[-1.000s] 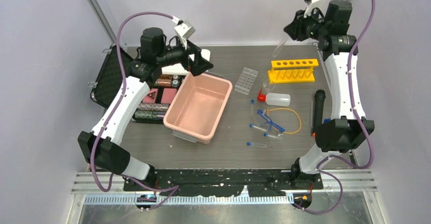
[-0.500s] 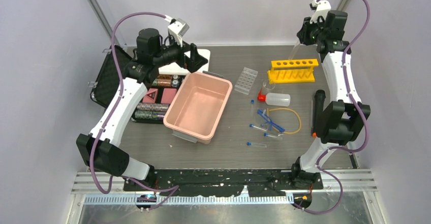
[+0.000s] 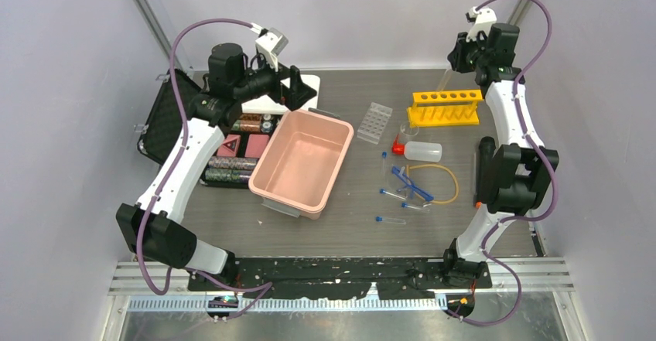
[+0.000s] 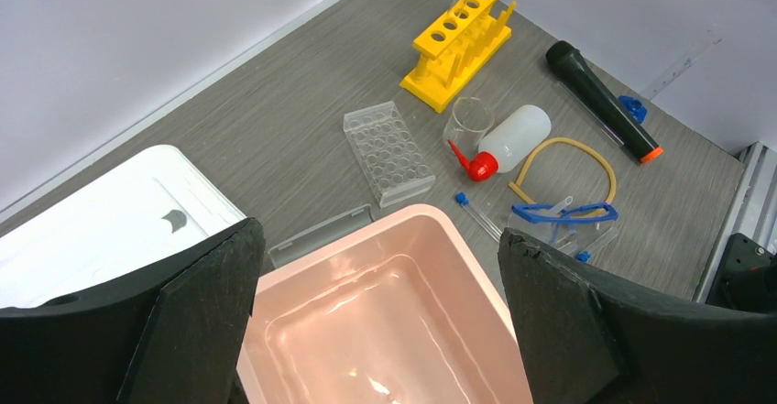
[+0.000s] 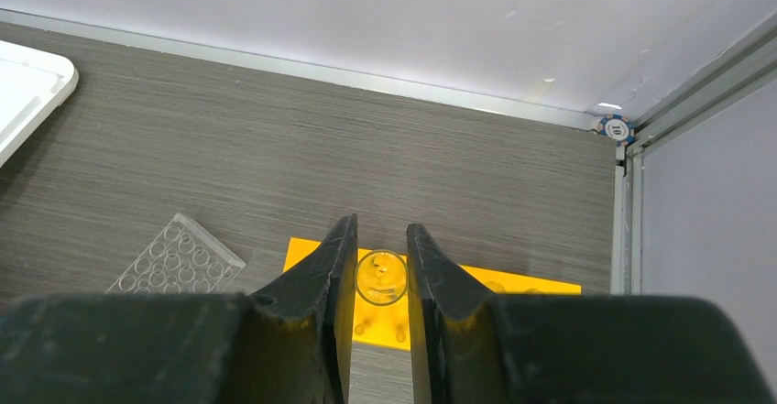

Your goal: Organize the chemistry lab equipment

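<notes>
Right gripper [image 5: 380, 232] pinches a tube [image 5: 381, 278] over the rack [image 5: 513, 281] (seen end-on); left gripper [image 4: 380, 267] gapes wide above the tub [image 4: 385, 322].

pink tub [image 4: 389, 317]: glossy plastic | table [image 4: 275, 120]: matt woodgrain | yellow tube rack [image 4: 455, 47]: smooth plastic

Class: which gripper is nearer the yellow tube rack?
Right. The right gripper hangs directly above the yellow rack, jaws shut on a clear tube; the left gripper is far off, open over the pink tub.
</notes>
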